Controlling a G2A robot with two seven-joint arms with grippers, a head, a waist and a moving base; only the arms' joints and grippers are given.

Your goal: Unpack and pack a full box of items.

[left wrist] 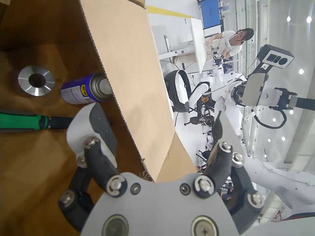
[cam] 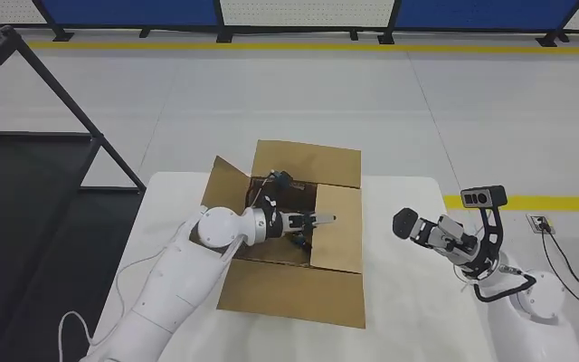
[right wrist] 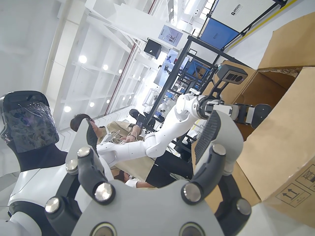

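Cardboard box (cam: 291,291) stands open on the white table (cam: 412,317), three flaps folded out and the right one lying inward over part of the opening. We find the left gripper (cam: 318,221) over the opening, at the flap (left wrist: 128,74) on the box's right side. Its fingers are spread wide: one finger (left wrist: 93,121) sits inside the box, the other (left wrist: 222,128) outside, and the flap's edge passes between them. We cannot tell whether either pad touches the cardboard, and nothing is pinched.

On the box floor, in the left wrist view, we make out three things. A blue spray can (left wrist: 81,90) lies on its side, its top end partly hidden beneath the free edge of the right flap. Just beside it, a shiny metal ring (left wrist: 36,80) with a dark hole in its middle lies flat on the cardboard. A green-handled screwdriver (left wrist: 24,122) lies near both, its dark end pointing toward the inner finger and close to it. In the top view we also see a dark object (cam: 279,178) near the box's far wall, which we cannot identify.

We see the right gripper (right wrist: 150,133) above the table to the right of the box, apart from it and turned toward its outer wall. Its fingers are spread as well, with nothing between them.
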